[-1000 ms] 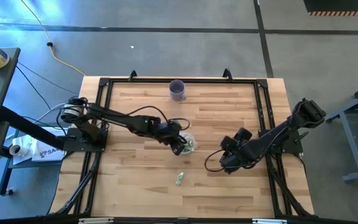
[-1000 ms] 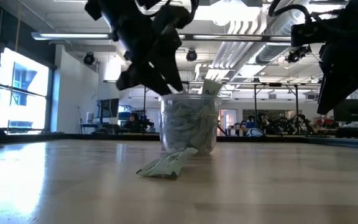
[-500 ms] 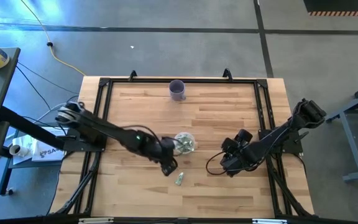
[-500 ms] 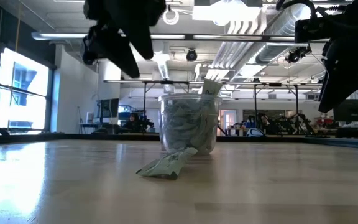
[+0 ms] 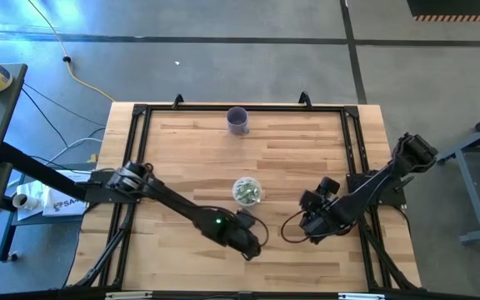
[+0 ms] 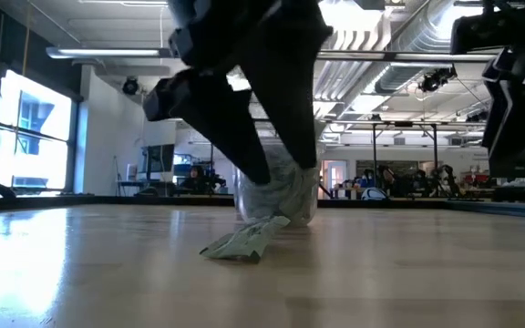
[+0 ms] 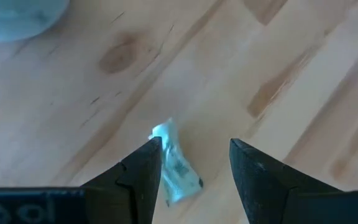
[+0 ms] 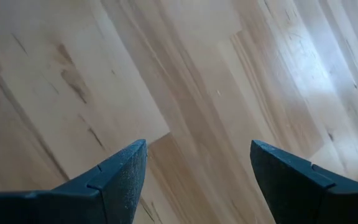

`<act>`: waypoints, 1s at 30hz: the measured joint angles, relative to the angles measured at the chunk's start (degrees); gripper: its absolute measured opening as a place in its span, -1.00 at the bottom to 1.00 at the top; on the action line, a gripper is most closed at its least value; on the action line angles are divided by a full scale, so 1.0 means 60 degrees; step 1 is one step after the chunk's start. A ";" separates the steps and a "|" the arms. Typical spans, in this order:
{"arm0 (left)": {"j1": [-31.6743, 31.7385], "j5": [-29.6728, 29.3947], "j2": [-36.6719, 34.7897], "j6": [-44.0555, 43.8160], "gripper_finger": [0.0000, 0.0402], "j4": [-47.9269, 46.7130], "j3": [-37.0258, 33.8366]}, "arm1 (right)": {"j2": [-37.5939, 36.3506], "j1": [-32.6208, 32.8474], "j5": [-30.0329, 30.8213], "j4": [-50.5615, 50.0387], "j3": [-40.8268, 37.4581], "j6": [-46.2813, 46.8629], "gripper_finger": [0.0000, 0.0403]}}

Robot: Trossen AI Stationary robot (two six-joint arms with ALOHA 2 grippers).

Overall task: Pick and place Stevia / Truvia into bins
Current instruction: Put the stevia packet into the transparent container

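Note:
One pale green and white Stevia sachet [image 7: 174, 165] lies flat on the wooden table, also seen in the low view [image 6: 244, 242]. My left gripper [image 7: 194, 146] hangs open just above it, a finger on either side, touching nothing. From above, that gripper [image 5: 248, 243] hides the sachet. The clear cup [image 5: 247, 191] stands farther back, full of sachets, and is partly hidden behind the left gripper [image 6: 276, 169] in the low view. My right gripper [image 8: 197, 146] is open over bare wood, to the right of the cup [image 5: 311, 227].
An opaque purple cup [image 5: 237, 121] stands near the table's far edge. A black metal frame [image 5: 140, 112] runs around the tabletop. Bare wood lies between the two grippers and along the near edge. A cable loops by the right gripper [image 5: 290, 229].
My left gripper has moved from over the clear cup toward the table's near edge and come down over the loose sachet. The sachet and the cup have stayed where they were. My right gripper has drifted slightly toward the near edge.

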 joint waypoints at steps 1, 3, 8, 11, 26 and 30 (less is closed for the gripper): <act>0.0004 0.0014 0.0159 0.0002 0.11 -0.0061 0.0146 | 0.0000 0.0026 -0.0002 -0.0015 0.0000 0.0006 0.38; 0.0003 0.0029 0.0438 -0.0018 0.11 -0.0166 0.0289 | 0.0000 0.0107 -0.0009 -0.0033 0.0000 0.0010 0.38; -0.0004 0.0784 0.0892 -0.0251 0.10 -0.0878 0.0258 | 0.0000 0.0117 -0.0047 -0.0058 0.0000 0.0024 0.38; -0.0004 0.1134 0.0940 -0.0166 -0.01 -0.2044 0.0284 | 0.0000 0.0117 -0.0004 -0.0090 0.0000 0.0024 0.38; 0.0973 0.0375 -0.0786 0.1991 -0.86 -0.6030 0.0243 | 0.0000 0.0070 0.0291 -0.0350 0.0000 -0.0013 0.38; 0.1770 -0.0687 -0.2409 0.2313 -0.89 -0.5098 0.0273 | 0.0000 0.0070 0.0264 -0.0486 0.0000 0.0048 0.38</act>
